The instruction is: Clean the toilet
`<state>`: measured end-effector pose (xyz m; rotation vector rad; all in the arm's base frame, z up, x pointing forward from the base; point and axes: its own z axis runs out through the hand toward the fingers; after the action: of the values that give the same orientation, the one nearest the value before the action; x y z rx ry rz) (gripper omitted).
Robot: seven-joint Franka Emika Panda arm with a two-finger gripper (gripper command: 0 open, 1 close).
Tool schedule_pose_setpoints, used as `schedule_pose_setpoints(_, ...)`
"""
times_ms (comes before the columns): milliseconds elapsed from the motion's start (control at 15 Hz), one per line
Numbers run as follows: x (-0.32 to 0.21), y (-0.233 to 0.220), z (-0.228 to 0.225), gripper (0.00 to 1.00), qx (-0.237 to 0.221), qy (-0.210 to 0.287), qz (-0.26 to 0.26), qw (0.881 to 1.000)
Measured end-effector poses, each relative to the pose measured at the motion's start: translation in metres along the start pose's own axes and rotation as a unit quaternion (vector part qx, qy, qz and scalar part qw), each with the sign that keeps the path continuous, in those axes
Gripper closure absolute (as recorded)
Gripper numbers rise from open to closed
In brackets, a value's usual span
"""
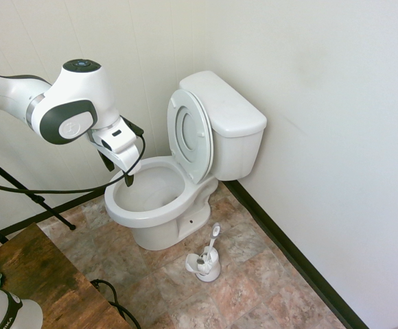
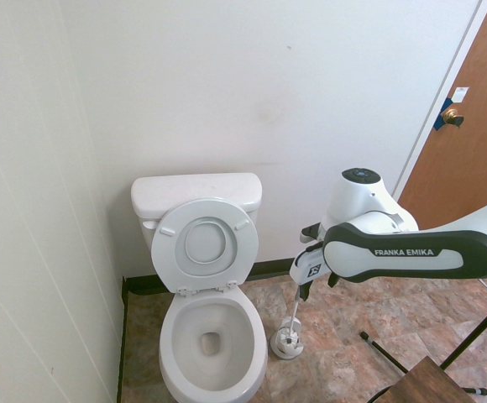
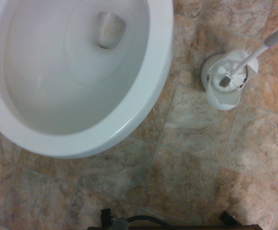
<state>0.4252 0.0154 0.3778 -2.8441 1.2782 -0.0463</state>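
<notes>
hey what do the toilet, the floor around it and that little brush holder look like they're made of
The toilet looks like glazed white ceramic: smooth, with soft glossy highlights along the rim. Its raised seat and lid look like plastic, though that is less sure. The floor appears to be stone-look tile or vinyl, mottled brown and tan with grout-like lines. The brush holder and its brush seem to be white moulded plastic.

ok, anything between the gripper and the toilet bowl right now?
Nothing visible. The seat and lid are raised against the tank, so the toilet bowl is open. The gripper hangs open and empty above the floor by the rim. The brush sits in its holder on the floor beside the toilet.
</notes>
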Motion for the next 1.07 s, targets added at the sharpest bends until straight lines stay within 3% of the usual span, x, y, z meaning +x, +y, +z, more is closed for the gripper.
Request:
schedule_pose_setpoints(267, 0.006, -0.002, 0.004, 0.00, 0.001, 0.007, 0.010, 1.000)
schedule_pose_setpoints(467, 0.040, -0.002, 0.022, 0.00, 0.000, 0.018, 0.051, 0.999)
schedule_pose_setpoints(1067, 0.184, -0.010, 0.137, 0.00, -0.009, 0.010, 0.205, 0.979)
